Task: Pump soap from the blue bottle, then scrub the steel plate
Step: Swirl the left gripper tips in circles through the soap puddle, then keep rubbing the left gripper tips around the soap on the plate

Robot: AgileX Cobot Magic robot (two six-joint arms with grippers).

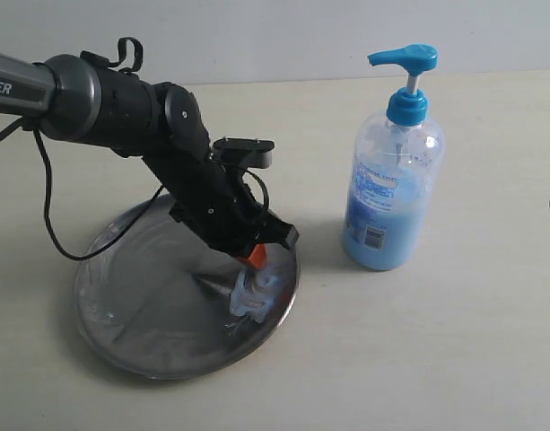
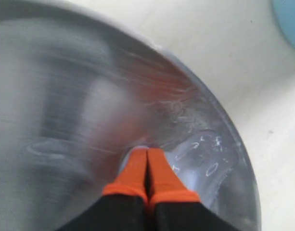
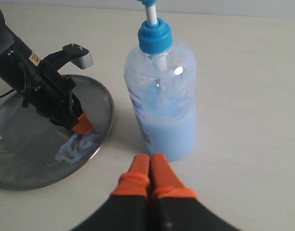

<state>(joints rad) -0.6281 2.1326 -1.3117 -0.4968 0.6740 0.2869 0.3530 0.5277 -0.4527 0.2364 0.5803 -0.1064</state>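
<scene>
1. The steel plate (image 1: pixel 135 301) lay flat on the table (image 1: pixel 436 359), directly under the left gripper (image 1: pixel 251 259).
2. The left gripper's orange fingers (image 2: pixel 135 168) were pressed together with nothing between them, tips at the plate's surface just inside the rim.
3. The soap (image 1: pixel 253 296) sat as a pale blue smear at and just ahead of those tips.
4. The blue bottle (image 1: pixel 391 197) stood upright off the plate, just ahead of the right gripper (image 3: pixel 149 156).
5. The right gripper's jaws were closed and empty, high above the table, apart from the bottle.

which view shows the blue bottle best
The exterior view: the whole blue bottle shows, pump head to base. The right wrist view crops off the pump head; the left wrist view catches only a blurred blue sliver.
</scene>
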